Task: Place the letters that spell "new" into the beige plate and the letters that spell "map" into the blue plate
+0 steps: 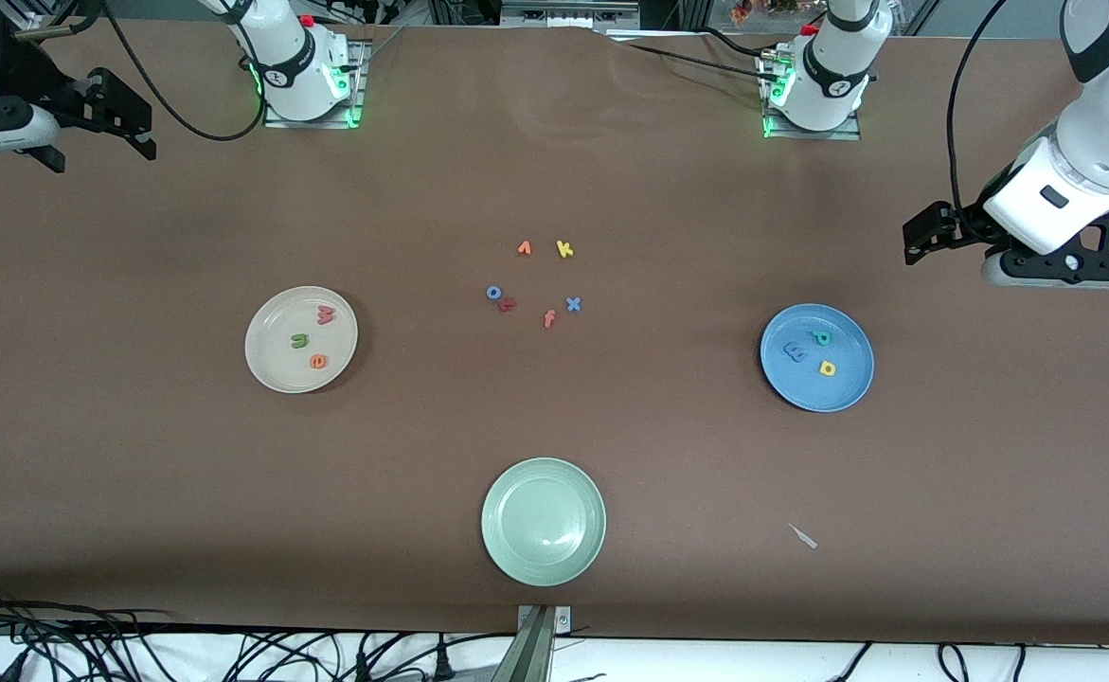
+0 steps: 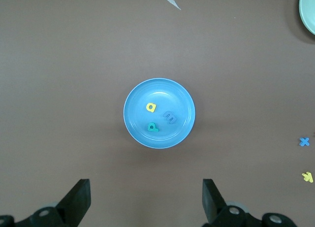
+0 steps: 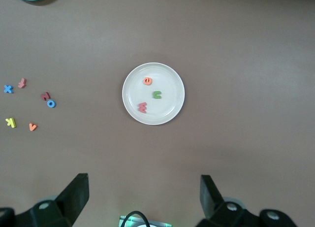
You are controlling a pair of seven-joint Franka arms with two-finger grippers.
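Sitting sorted: green n (image 1: 299,340), orange e (image 1: 318,361), w (image 1: 325,314) fill the beige plate (image 1: 265,369); m (image 1: 794,352), a (image 1: 828,368), p (image 1: 821,337) the blue plate (image 1: 848,388).
Left tool (image 2: 145,200) and right tool (image 3: 142,197) hover released, empty; any careless sweep could scatter leftover letters (image 1: 535,284).

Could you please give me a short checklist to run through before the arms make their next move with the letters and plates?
1. n, e, w in the beige plate: green n, orange e, pinkish-red w all inside. Ok.
2. m, a, p in the blue plate: blue m, yellow a, teal p all inside. Ok.
3. Left gripper: jaws open, empty. Ok.
4. Right gripper: jaws open, empty. Ok.
5. Spare letters, such as the yellow k and blue x, on the table between the plates. Ok.
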